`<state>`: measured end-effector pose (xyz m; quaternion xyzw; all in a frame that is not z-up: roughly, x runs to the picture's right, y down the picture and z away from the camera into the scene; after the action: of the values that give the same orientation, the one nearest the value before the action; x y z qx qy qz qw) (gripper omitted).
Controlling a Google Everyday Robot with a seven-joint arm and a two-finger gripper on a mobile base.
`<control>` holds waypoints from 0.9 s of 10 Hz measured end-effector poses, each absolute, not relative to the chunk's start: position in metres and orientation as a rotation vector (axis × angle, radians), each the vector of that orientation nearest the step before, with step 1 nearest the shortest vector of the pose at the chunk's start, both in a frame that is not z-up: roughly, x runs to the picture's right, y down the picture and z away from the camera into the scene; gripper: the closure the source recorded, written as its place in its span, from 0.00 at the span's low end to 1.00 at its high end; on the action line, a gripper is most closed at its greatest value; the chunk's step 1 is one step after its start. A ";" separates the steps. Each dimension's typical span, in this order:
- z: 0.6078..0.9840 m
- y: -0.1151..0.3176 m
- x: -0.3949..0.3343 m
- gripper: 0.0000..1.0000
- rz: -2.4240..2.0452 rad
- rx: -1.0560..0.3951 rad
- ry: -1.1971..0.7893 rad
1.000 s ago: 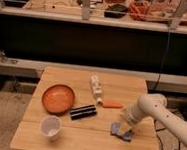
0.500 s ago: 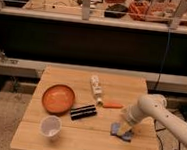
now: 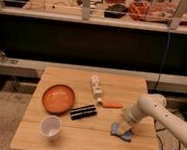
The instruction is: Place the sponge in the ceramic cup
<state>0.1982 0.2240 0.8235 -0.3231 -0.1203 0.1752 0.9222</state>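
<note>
Wooden table (image 3: 87,139) carries all the task items and stands in front of a dark bench. Blue-grey sponge (image 3: 118,132) lies on the table surface near the front right corner, well apart from the ceramic cup (image 3: 50,126), which stands upright near the front left edge with its open mouth facing up. The white robot arm (image 3: 156,110) enters from the right and slopes down to the sponge. The gripper (image 3: 125,126) is positioned directly over the sponge and appears to touch its top; whether the gripper is spread or closed on the sponge cannot be determined from this view. An orange bowl (image 3: 59,98) sits just behind the cup, on the left half of the table. A flat black bar (image 3: 83,111) lies just to the right of the bowl. Behind the bar lies a white tube-shaped item (image 3: 96,86), and a small orange item (image 3: 113,104) rests between that tube and the arm.
</note>
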 end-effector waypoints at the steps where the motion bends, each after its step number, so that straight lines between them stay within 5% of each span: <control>1: 0.824 0.224 0.199 0.26 0.363 -0.664 -0.246; 7: 0.827 0.222 0.199 0.46 0.391 -0.661 -0.248; 9: 0.820 0.215 0.199 0.68 0.372 -0.660 -0.236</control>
<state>0.1988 0.2149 0.8205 -0.3216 -0.1149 0.1809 0.9223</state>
